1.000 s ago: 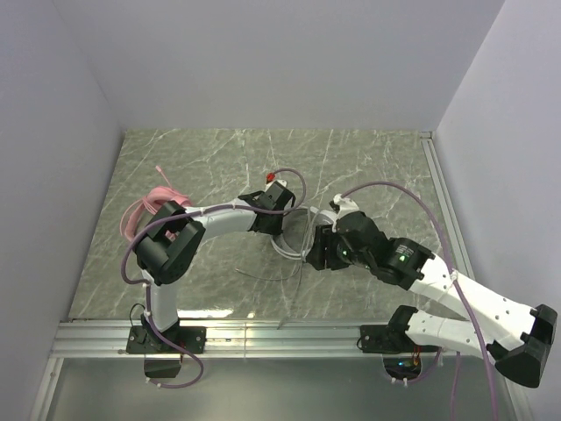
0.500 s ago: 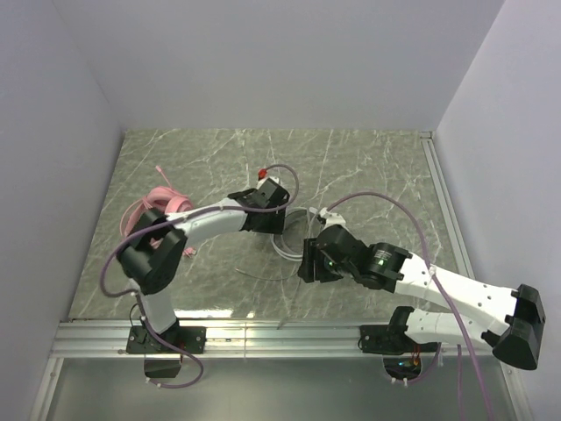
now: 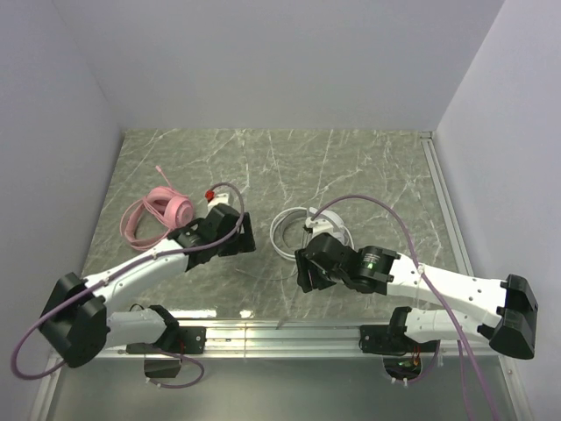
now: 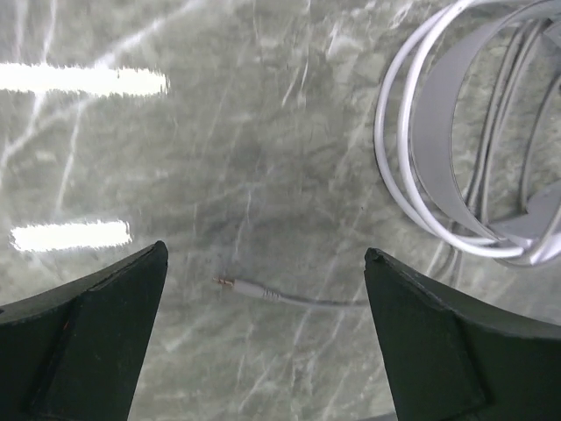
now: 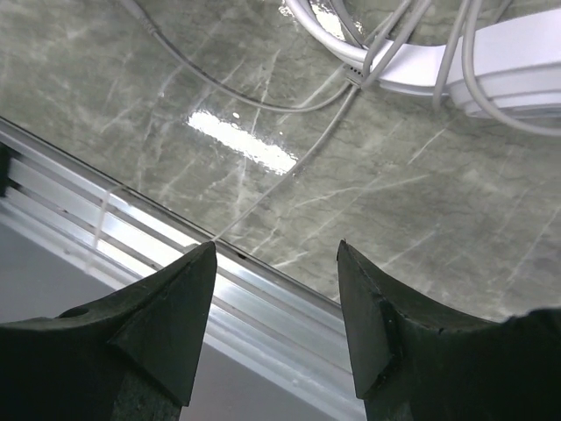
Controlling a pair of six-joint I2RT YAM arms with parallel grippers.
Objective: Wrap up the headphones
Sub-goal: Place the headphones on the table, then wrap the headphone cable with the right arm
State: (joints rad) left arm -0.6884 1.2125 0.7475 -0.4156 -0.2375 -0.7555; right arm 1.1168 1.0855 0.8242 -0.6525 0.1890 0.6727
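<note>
The white headphones (image 3: 292, 230) lie at mid-table with their pale cable (image 4: 289, 298) looped round the band and trailing off; the plug (image 4: 226, 282) rests on the marble. The left gripper (image 3: 243, 237) hovers just left of the white set, open and empty (image 4: 265, 252), with the plug below the gap. The pink headphones (image 3: 158, 215) sit at the far left, cable coiled about them. The right gripper (image 3: 301, 268) is in front of the white headset (image 5: 491, 61), open (image 5: 276, 246) and holding nothing, with loose cable (image 5: 263, 103) ahead of it.
An aluminium rail (image 5: 219, 289) runs along the table's near edge, just under the right fingers. Grey walls close off the left, back and right sides. Purple arm cables (image 3: 386, 203) arch above the right arm.
The left arm has drawn back leftwards from the white headphones and opened its jaws wide, uncovering the pink set. The right arm has shifted left and nearer the front edge.
</note>
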